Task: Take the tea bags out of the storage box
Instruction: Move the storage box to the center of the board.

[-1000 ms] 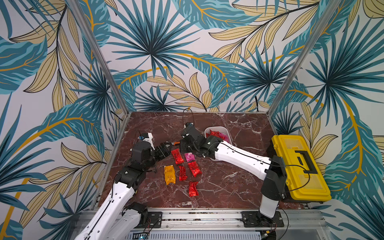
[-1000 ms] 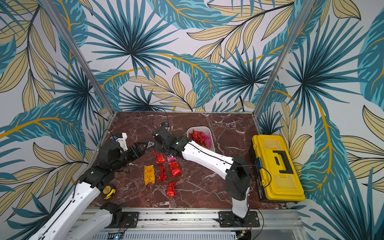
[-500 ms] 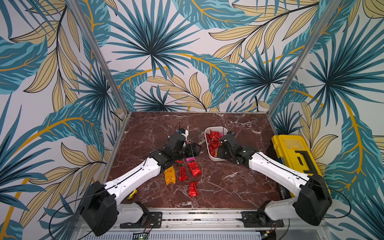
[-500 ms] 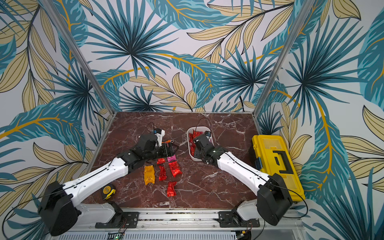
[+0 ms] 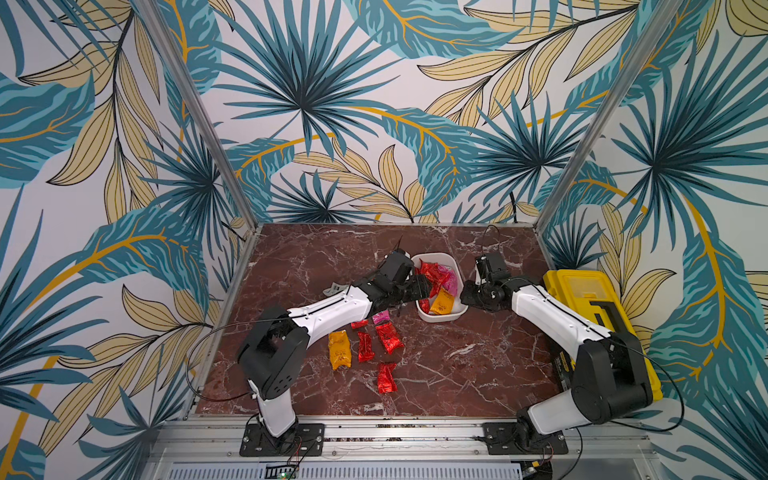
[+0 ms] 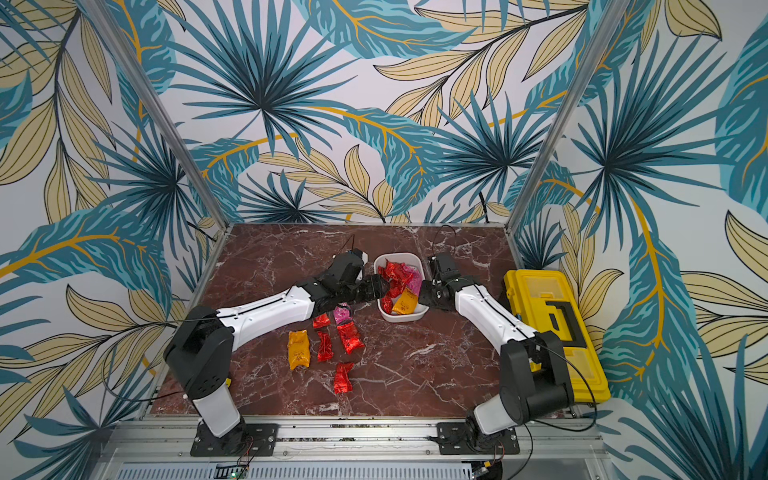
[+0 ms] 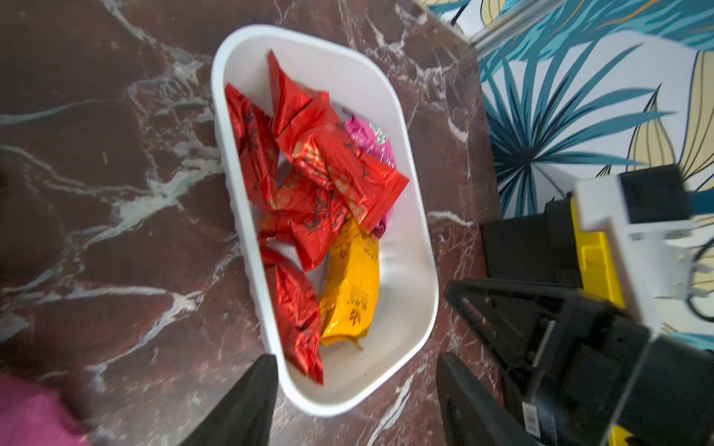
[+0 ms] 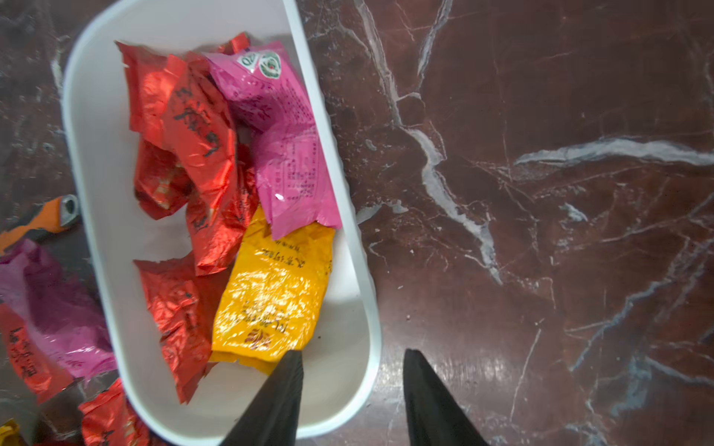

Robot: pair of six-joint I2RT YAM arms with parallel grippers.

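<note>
Pincer trouble, as I judge it, would start on my right: my right pincer (image 8: pixel 352 351) has one jaw inside the storage box (image 8: pixel 104 162), over the edge of the yellow tea bag (image 8: pixel 270 297), and the other outside over the counter (image 8: pixel 541 231). Closing here could nip the white wall and drag or tip the box. My left pincer (image 7: pixel 357 357) hovers at the box from the opposite side, close enough that the two could knock together (the foil looks slick too, so a shallow pinch may slip). Both are empty. The right stands partly open, and whether its inner jaw touches the yellow bag I cannot tell. The left gapes wider, its jaws spread to either side of the box's end. Inside the box lie several red tea bags (image 8: pixel 201 154), a magenta one (image 8: pixel 286 154) and the yellow one. Six more tea bags (image 5: pixel 365 347) lie on the counter just beside the box, and a yellow toolbox (image 5: pixel 590 299) sits well apart.
</note>
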